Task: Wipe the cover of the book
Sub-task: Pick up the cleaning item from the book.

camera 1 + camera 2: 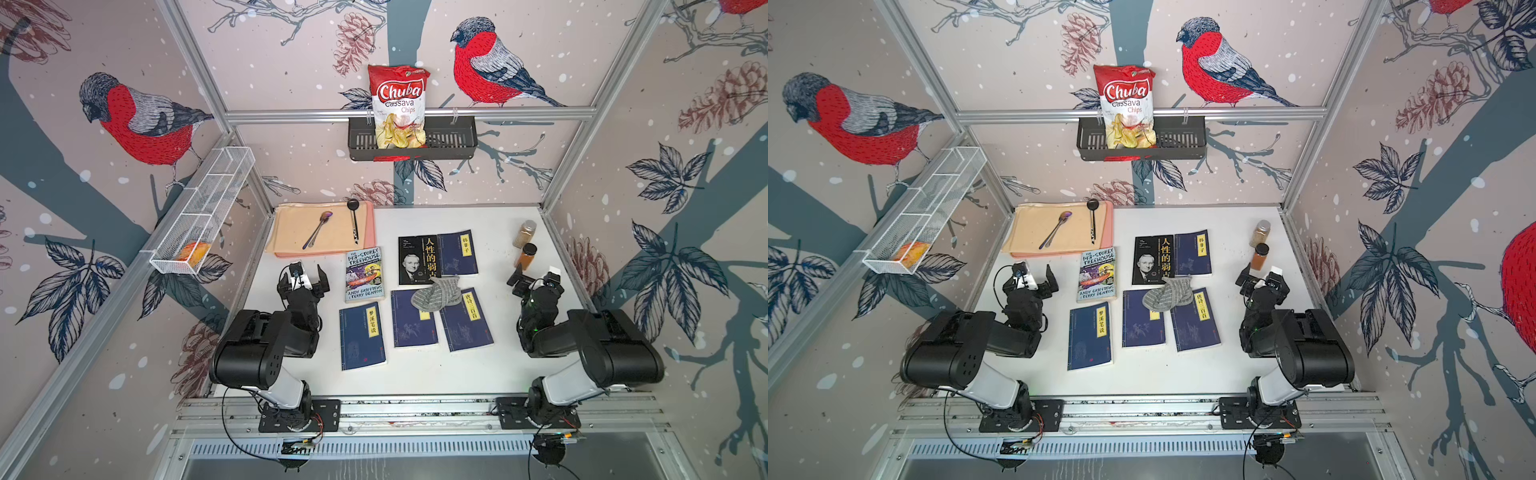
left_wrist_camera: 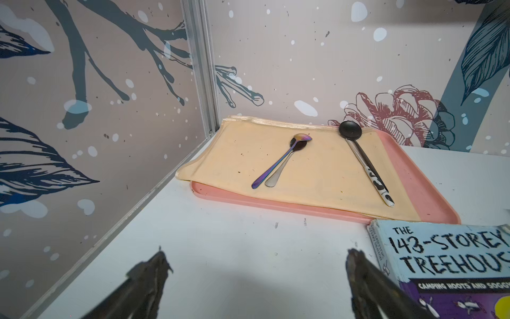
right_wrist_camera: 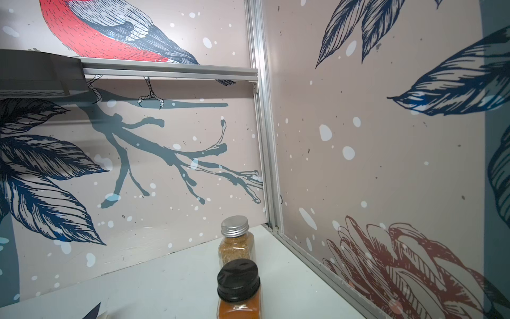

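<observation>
Pincers, top views: left pincer [image 1: 305,277] and right pincer [image 1: 536,279] both spread wide, empty, low at the sides of the desk [image 1: 415,374], arms folded back.
Cloth: grey striped cloth [image 1: 434,296] untouched, crumpled across the middle blue book [image 1: 413,332] mid-desk.
Progress: nothing wiped yet, I'd say; grab and wiping all remain.
Left wrist: fingers [image 2: 149,281] far apart over bare desk, Treehouse book [image 2: 447,265] just beside one.
Right wrist: spice jars [image 3: 238,287] ahead; no book, right pincer barely shows.
</observation>
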Robot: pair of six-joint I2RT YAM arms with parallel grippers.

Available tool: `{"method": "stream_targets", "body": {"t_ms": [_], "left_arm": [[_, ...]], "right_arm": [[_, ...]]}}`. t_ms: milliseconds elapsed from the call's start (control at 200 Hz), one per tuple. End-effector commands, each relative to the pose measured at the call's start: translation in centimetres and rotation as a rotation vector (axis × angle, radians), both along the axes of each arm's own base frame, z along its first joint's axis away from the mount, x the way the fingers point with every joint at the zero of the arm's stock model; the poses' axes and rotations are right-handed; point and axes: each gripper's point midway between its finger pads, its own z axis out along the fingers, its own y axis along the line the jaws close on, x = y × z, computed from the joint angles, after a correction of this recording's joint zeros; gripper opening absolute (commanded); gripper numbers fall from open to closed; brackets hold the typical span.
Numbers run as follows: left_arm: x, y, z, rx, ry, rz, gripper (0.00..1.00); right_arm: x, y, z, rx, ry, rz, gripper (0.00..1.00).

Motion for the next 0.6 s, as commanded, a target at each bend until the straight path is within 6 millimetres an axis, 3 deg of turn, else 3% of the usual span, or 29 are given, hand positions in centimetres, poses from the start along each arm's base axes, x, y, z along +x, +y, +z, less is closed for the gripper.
{"method": "stream_targets", "body": {"t_ms": [0, 440, 525, 595], "left_arm": [[0.2, -0.1, 0.8, -0.003, -0.033, -0.007, 0.98], [0.2, -0.1, 0.8, -0.004, -0.032, -0.007, 0.98], [0.7, -2.0, 0.6, 0.026, -0.012, -0.127, 0.98], [0.7, -2.4, 0.7, 0.03, -0.015, -0.152, 0.98]], "right_arm": [[0.0, -0.1, 0.7, -0.013, -0.026, -0.004, 1.0], [0.0, 0.0, 0.7, -0.013, -0.025, -0.002, 1.0], [0.1, 0.0, 0.6, -0.011, -0.023, -0.002, 1.0], [0.2, 0.0, 0.6, -0.01, -0.021, 0.004, 1.0]]}}
